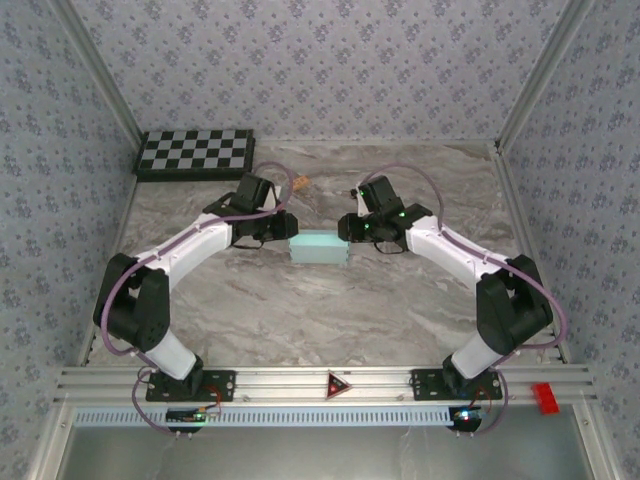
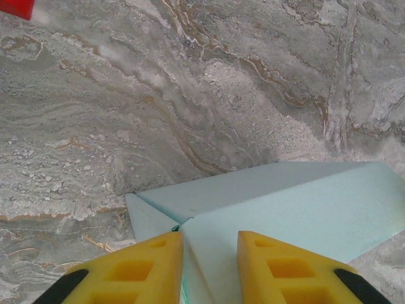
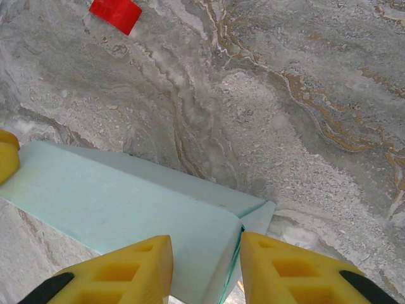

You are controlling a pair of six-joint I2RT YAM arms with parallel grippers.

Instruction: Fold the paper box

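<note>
Ok, status: paper box (image 1: 318, 248) lies flat on the marble table (image 1: 400, 320), well apart from the checkerboard (image 1: 195, 152), to its right and nearer the arm bases. It reads as a folded, closed-up rectangle, long axis running away from the checkerboard side. Left gripper (image 1: 281, 235) sits at the box end nearer the checkerboard, right gripper (image 1: 351, 232) at the end farther from it, both arms reaching in toward each other. Left wrist view: left gripper (image 2: 210, 235) has its yellow fingers (image 2: 145, 272) apart, astride the box (image 2: 285, 202) end, a folded edge and a small side flap running into the gap; can't tell if the pads actually press the cardboard. Right wrist view: same picture mirrored, right gripper (image 3: 206, 238) fingers (image 3: 285, 272) apart with the box (image 3: 114, 196) corner crease between them, contact can't be told either. Red block (image 1: 543, 397) sits on the front rail, far from the checkerboard, diagonally across the table
</note>
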